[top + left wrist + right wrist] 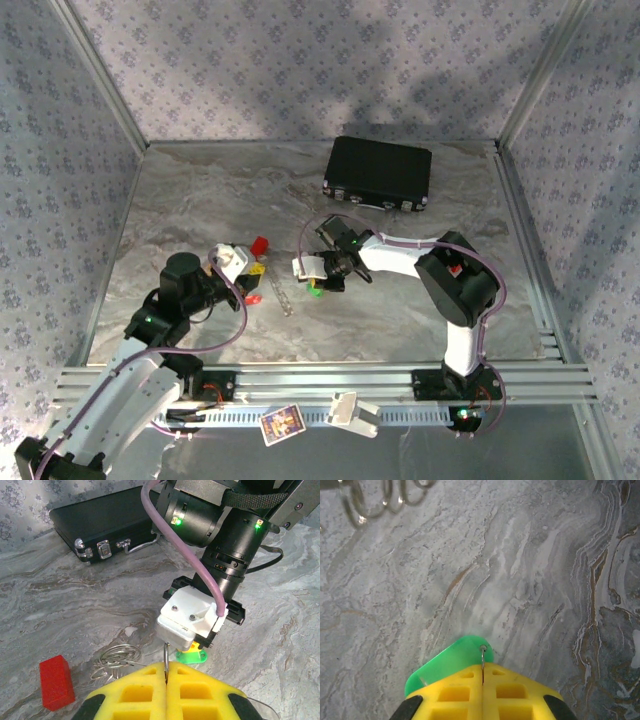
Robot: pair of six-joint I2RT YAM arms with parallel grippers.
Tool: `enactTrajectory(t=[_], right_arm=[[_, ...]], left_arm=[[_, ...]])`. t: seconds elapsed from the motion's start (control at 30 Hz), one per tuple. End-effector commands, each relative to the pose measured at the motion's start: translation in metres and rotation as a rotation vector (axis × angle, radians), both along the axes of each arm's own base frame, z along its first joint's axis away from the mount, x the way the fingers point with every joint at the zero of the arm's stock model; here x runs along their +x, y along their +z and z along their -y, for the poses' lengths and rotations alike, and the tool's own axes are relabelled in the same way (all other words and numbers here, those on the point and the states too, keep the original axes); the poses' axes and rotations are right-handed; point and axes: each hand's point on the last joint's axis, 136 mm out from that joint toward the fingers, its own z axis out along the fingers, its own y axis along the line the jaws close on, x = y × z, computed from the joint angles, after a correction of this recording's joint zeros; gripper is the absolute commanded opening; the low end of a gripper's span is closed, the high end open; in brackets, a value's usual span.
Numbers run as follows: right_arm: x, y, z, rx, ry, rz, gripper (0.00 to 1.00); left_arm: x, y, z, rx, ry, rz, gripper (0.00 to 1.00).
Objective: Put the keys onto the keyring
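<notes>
We read the left gripper (166,672) as pinched shut, seemingly on the keyring (117,657) wire, with the loops at its 10 o'clock. The green key (447,662) sits at 1 o'clock, clamped by its head in the right gripper (482,667). We judge both light, stiff and slippery, so grip the flats.

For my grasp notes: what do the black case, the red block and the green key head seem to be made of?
Black case: likely hard plastic or leatherette, matte, with shiny metal latches and corners.
Red block: probably plastic or painted wood, plain matte faces.
Green key head: glossy plastic, perhaps slightly translucent.
</notes>
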Motion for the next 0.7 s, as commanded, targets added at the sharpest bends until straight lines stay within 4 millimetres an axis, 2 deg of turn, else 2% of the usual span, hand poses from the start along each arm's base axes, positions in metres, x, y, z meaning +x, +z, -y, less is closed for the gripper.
enactTrajectory(t=[0.0,0.17,0.33,0.5,0.67], right_arm=[[-0.003,0.006,-0.002,0.003,0.015,-0.017,0.00],[-0.004,0.033,-0.002,0.059,-0.024,0.013,0.00],[-0.013,0.062,0.013,0.099,-0.106,0.060,0.00],[-0.028,0.092,0.032,0.130,-0.179,0.088,0.00],[-0.045,0.126,0.047,0.164,-0.245,0.071,0.00]], left_arm=[[0.001,0.018,0.003,-0.029,-0.017,0.066,0.00],[0.006,0.019,-0.002,-0.028,0.024,0.075,0.00],[0.006,0.019,-0.004,-0.038,0.035,0.085,0.00],[0.005,0.017,0.004,-0.034,-0.006,0.061,0.00],[0.004,0.018,0.023,0.032,-0.070,0.081,0.00]])
